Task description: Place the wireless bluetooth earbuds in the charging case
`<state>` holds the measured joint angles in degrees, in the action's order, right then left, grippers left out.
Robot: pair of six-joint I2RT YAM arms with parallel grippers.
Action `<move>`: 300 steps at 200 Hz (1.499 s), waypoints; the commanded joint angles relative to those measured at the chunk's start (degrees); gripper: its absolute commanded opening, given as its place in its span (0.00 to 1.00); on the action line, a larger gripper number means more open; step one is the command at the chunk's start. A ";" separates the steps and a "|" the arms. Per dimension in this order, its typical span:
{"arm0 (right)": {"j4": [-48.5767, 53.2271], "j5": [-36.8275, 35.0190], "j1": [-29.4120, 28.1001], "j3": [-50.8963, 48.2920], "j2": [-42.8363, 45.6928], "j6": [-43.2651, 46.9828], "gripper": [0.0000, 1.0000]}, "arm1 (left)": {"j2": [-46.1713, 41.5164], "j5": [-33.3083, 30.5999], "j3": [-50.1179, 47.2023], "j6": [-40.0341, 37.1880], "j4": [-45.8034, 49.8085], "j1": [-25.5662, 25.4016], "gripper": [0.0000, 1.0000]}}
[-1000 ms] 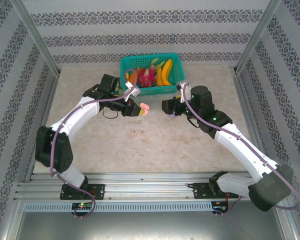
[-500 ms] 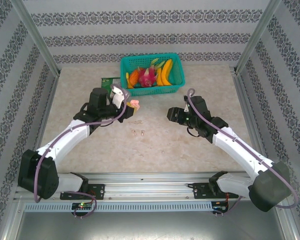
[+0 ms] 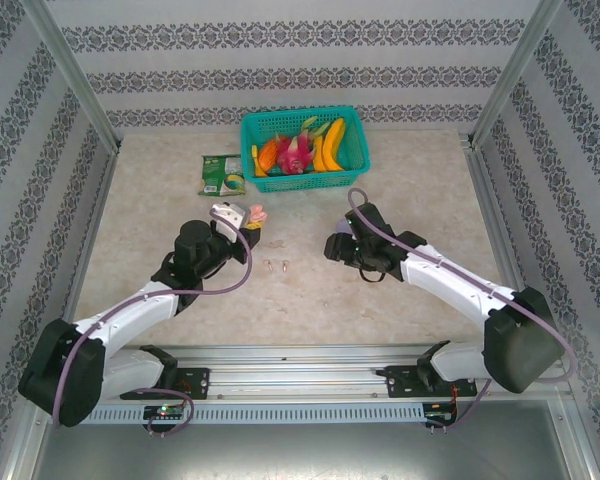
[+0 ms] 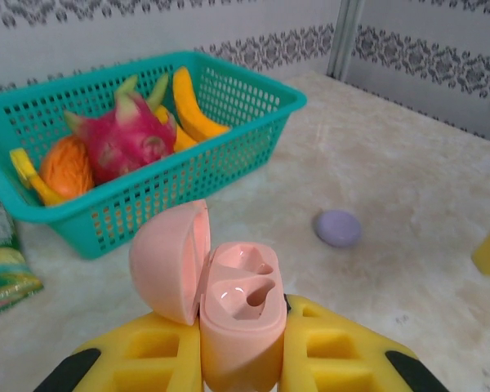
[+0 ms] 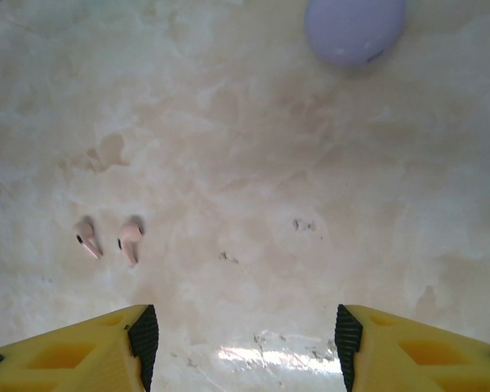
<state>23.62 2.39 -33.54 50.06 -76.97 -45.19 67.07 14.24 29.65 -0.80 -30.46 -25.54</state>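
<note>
Change: left arm shifted slightly left, right arm lowered; the right end effector (image 5: 245, 327), fingers spread, now hangs over the pink earbuds (image 5: 130, 242) lying on the worktop (image 5: 310, 163), so pickup looks next. Held: pink charging case (image 4: 237, 306), lid open, sockets empty, pinched by the left end effector (image 4: 241, 343). Surroundings: marbled worktop, lilac case (image 5: 355, 28), fruit basket (image 4: 220, 175), patterned walls (image 3: 280, 50).

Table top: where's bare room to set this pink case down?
Free: right of the basket, left of the snack packet, and the near strip between the pink earbuds and the arm bases. Crowded: mid-table, around the left gripper, its pink case, the earbuds, right gripper and lilac case.
</note>
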 commanded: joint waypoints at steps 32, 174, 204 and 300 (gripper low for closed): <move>2.66 -3.91 -3.30 4.17 -5.59 -5.03 0.61 | 2.92 -0.42 2.14 -1.05 -16.15 -1.71 0.00; 14.37 -9.61 -13.69 29.74 -32.53 -14.64 0.51 | -1.24 -4.39 -2.11 0.84 -28.45 2.95 0.00; 15.54 -9.98 -15.12 32.17 -35.62 -15.40 0.50 | -1.33 -4.24 -2.32 2.30 -29.45 4.29 0.00; 18.06 -10.13 -16.73 37.89 -41.88 -13.19 0.43 | -0.50 -2.61 -1.88 3.13 -30.28 4.79 0.00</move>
<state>39.20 -6.37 -49.39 85.19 -117.03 -59.61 66.63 10.46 27.86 1.56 -56.60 -21.61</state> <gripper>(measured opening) 0.434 0.200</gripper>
